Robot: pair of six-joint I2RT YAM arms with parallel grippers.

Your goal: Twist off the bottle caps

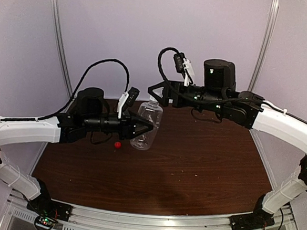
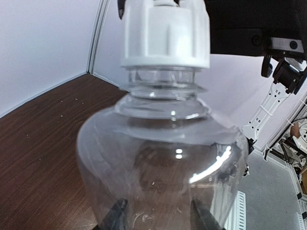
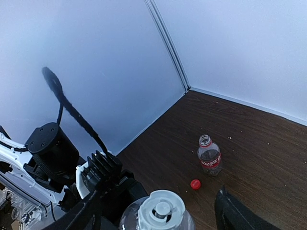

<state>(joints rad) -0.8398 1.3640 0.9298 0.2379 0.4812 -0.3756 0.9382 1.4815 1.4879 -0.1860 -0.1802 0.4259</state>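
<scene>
My left gripper [image 1: 148, 126] is shut on the wide clear unlabelled bottle [image 1: 143, 138] and grips its body, nearly upright; its fingers [image 2: 113, 215] show through the plastic. The white cap [image 2: 165, 33] sits on the bottle's neck. My right gripper [image 1: 156, 94] hangs directly over the cap [image 3: 160, 211], open wide, with a finger [image 3: 232, 211] on each side and apart from it. The small slim bottle [image 3: 209, 155] with the red label stands uncapped on the table. The red cap [image 3: 195, 184] lies loose beside it, and also shows in the top view [image 1: 117, 144].
The dark wooden table [image 1: 192, 170] is closed in by pale walls at the back and sides, with metal posts [image 1: 59, 34] in the corners. The left arm hides the small bottle in the top view.
</scene>
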